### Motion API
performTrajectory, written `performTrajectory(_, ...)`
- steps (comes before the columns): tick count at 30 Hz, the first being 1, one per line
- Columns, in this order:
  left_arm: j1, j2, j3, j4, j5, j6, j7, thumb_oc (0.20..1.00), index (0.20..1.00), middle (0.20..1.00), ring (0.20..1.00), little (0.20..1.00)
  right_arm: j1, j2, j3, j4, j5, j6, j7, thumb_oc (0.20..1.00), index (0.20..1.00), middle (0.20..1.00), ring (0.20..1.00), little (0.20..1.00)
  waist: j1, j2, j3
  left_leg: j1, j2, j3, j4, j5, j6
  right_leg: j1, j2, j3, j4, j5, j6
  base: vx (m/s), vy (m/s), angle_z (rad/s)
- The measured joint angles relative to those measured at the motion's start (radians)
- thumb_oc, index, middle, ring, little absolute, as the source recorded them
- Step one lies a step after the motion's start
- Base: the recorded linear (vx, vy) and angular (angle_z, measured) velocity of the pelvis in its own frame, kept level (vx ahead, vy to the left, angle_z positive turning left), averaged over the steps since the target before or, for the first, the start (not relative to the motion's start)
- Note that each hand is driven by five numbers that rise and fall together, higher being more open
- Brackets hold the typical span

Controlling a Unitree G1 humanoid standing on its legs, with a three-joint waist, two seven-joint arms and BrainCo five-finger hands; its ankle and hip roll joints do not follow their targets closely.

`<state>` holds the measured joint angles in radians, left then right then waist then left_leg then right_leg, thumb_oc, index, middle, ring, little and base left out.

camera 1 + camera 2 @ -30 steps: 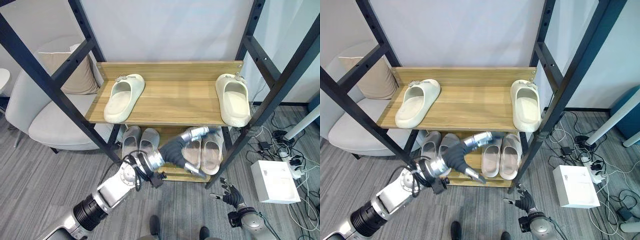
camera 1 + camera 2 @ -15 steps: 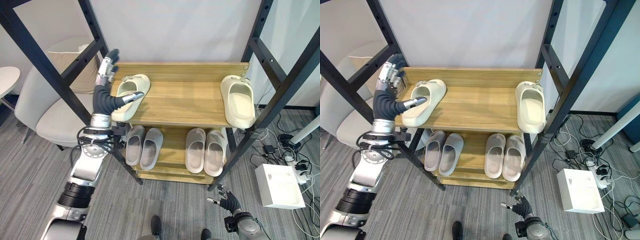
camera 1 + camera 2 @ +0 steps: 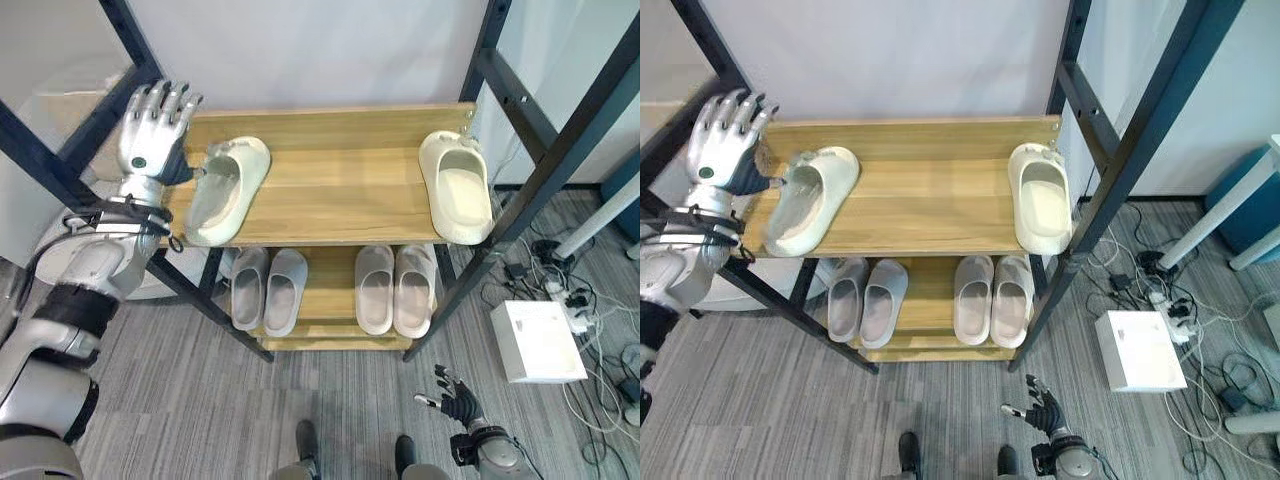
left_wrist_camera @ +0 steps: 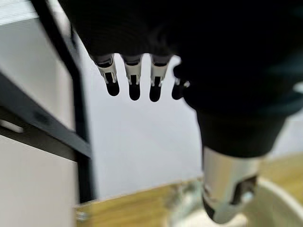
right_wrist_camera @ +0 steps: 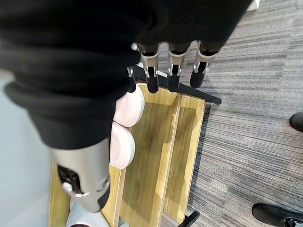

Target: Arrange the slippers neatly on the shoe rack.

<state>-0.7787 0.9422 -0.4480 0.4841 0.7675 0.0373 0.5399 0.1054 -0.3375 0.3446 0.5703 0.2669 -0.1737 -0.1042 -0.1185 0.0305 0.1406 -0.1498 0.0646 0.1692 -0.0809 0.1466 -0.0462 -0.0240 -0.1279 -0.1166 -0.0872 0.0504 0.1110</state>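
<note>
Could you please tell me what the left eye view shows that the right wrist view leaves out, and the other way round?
Left eye view: the top shelf with the left cream slipper and the right cream slipper far apart, the open left hand beside the left one, and a white box on the floor. Right wrist view: a close look at the right hand, fingers straight. Both: the lower shelf with pale grey slippers, and the grey floor.

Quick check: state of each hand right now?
Left hand: open, fingers spread, raised beside the left cream slipper, holding nothing.
Right hand: open, held well above the floor, holding nothing.
</note>
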Motion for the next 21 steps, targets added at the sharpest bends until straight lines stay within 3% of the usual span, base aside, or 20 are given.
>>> performTrajectory(10, -0.024, -0.011, -0.022, 0.088, 0.038, 0.037, -0.024, 1.0, 1.0, 1.0, 1.0, 1.0, 0.001, 0.002, -0.006, -0.01, 0.011, -0.011, -0.004, 1.0, 1.0, 1.0, 1.0, 1.0, -0.023, -0.009, 0.017, 0.008, 0.008, 0.018, -0.003, -0.01, -0.013, -0.012, 0.004, 0.018, -0.001, -0.006, 0.008, 0.0, 0.005, -0.07)
performTrajectory(12, -0.056, -0.008, -0.057, 0.157, 0.038, 0.041, -0.034, 0.2, 0.2, 0.2, 0.2, 0.2, 0.006, 0.001, -0.007, -0.01, 0.011, -0.016, -0.004, 1.0, 1.0, 1.0, 1.0, 1.0, -0.024, -0.007, 0.019, 0.008, 0.009, 0.03, -0.006, -0.012, -0.016, -0.019, 0.003, 0.033, -0.001, -0.003, 0.011, 0.0, 0.001, -0.17)
performTrajectory(21, -0.097, -0.002, -0.063, 0.183, 0.01, 0.036, -0.059, 0.2, 0.2, 0.2, 0.2, 0.2, 0.007, -0.004, -0.007, -0.045, 0.035, -0.021, -0.003, 1.0, 1.0, 1.0, 1.0, 1.0, -0.024, -0.007, 0.02, -0.007, 0.01, 0.033, 0.0, -0.008, -0.009, -0.03, 0.005, 0.033, 0.005, 0.005, 0.001, 0.0, 0.002, -0.01)
